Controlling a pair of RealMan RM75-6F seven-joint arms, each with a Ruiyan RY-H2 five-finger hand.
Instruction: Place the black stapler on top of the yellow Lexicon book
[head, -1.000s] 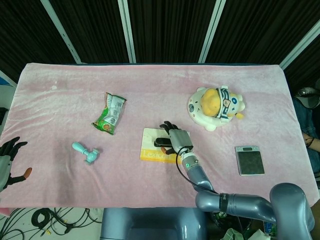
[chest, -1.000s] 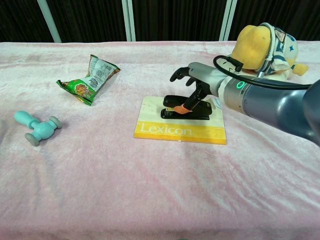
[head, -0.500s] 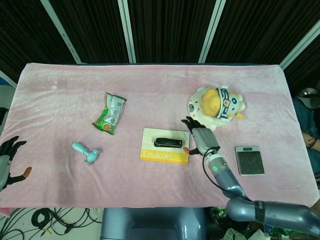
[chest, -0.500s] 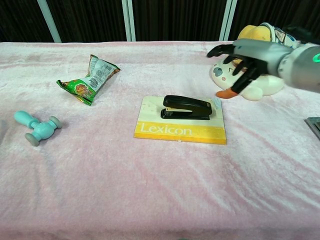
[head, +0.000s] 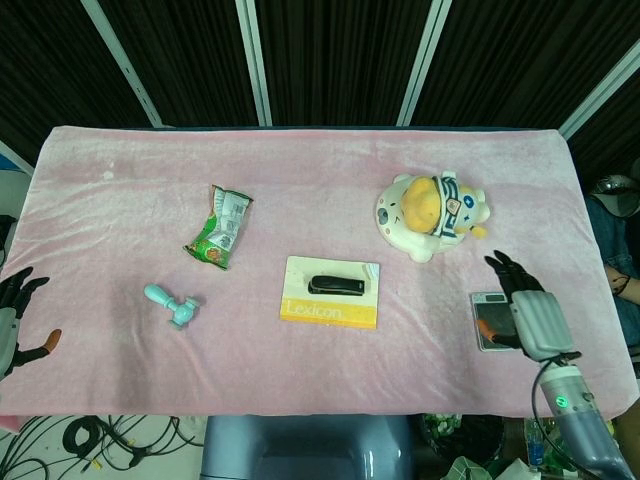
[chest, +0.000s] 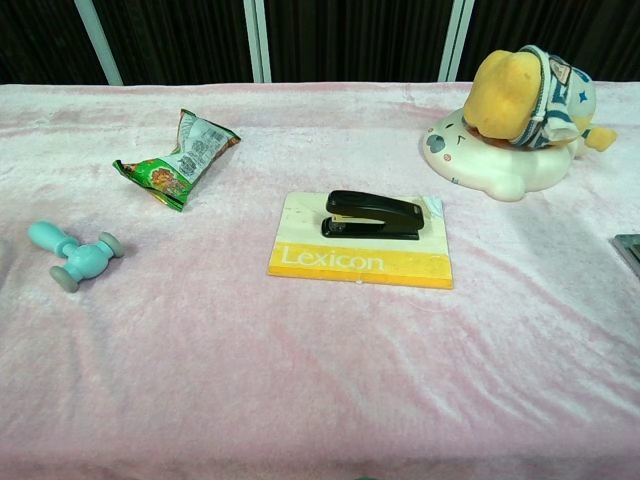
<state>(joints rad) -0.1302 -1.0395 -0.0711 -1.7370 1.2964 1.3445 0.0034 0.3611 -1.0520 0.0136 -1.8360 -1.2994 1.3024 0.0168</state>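
The right hand (head: 528, 312) hovers at the surface's four o'clock edge, fingers spread and holding nothing, above a flat grey device with a dark screen (head: 497, 321). The left hand (head: 18, 318), likewise empty with fingers apart, sits at the far eight o'clock edge. The glossy black plastic stapler (chest: 373, 214) lies toward nine o'clock from the right hand, the nearer of the two, with its long axis running three-to-nine. It rests flat on the thin, hard yellow-and-cream Lexicon book (chest: 360, 262), on the soft pink plush cloth (chest: 300, 380). The placement looks done.

pink table (head: 300, 160) | on it: book (head: 330, 310) (yellow), snack bag (head: 220, 228), teal toy (head: 171, 304), plush (head: 432, 213), scale (head: 492, 300)
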